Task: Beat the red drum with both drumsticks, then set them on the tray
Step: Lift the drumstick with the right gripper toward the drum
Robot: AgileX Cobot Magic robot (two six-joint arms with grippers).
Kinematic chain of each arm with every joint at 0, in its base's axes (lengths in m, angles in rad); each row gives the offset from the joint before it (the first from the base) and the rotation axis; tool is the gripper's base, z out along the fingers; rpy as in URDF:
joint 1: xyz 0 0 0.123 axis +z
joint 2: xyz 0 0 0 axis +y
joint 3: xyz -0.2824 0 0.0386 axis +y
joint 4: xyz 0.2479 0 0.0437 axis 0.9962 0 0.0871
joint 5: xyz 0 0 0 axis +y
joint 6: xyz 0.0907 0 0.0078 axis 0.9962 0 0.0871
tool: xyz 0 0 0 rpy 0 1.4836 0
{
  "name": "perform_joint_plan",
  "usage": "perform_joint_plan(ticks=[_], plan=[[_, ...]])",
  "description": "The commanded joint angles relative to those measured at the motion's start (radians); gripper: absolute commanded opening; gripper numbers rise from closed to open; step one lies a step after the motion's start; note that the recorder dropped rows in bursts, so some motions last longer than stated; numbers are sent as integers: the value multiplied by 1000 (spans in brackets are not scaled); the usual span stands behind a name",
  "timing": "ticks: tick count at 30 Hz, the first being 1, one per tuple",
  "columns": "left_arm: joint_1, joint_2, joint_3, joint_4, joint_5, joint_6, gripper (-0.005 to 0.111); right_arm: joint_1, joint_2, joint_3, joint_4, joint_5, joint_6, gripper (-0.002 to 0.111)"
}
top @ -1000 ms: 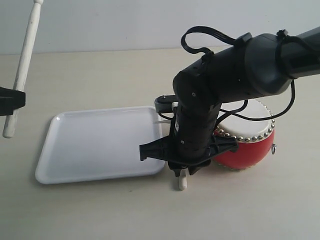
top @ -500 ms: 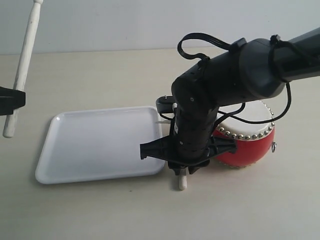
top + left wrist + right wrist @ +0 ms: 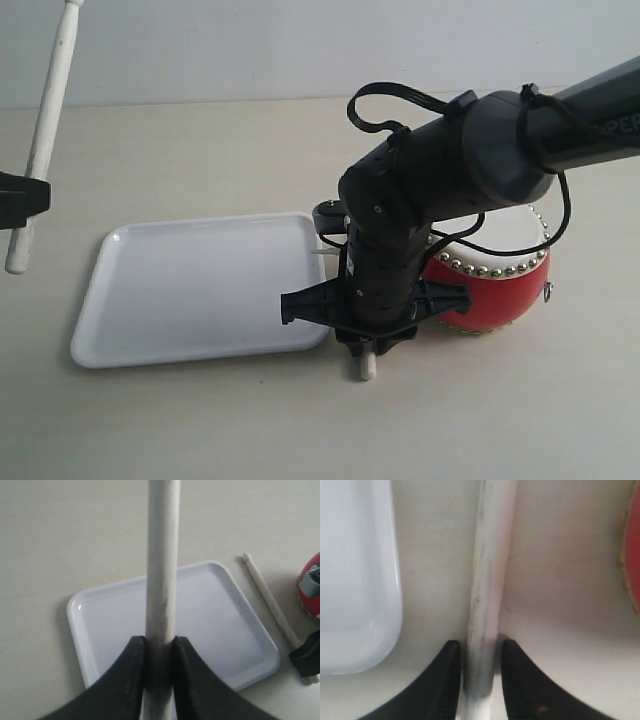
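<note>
The left fingers (image 3: 120, 685) squeeze one drumstick (image 3: 162, 555). The other drumstick (image 3: 487, 580) lies between the right fingers (image 3: 520, 692), red drum (image 3: 500, 295) at 3 o'clock; I cannot tell if they squeeze.

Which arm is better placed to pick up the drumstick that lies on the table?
Right. The right gripper is down over that drumstick, one finger on each side, between the tray and the drum. The left gripper is far off, raised, and clamps the other drumstick.

Glossy red barrel drum (image 3: 497, 302), cream skin, brass stud ring; flat white plastic tray (image 3: 190, 295); pale cream wooden drumsticks (image 3: 162, 580); beige tabletop (image 3: 200, 150).
</note>
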Motion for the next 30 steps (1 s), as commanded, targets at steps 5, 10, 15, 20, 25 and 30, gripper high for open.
perform_joint_plan(ticks=[5, 10, 15, 20, 25, 30], plan=[[-6, -4, 5, -6, -49, 3, 0, 2, -4, -2, -2, 21, 1, 0], [-6, -4, 5, -6, -18, 3, 0, 2, -165, -2, 19, 62, -83, 0], [-67, 12, -56, 30, 83, 25, 0, 2, -454, -2, -41, 175, -202, 0], [-104, 113, -192, 147, 251, -68, 0, -17, -686, -2, -48, 327, -296, 0], [-120, 268, -367, 222, 475, -116, 0, -66, -839, -2, -34, 485, -373, 0], [-240, 407, -513, 338, 631, -202, 0, -80, -855, 9, 7, 512, -443, 0]])
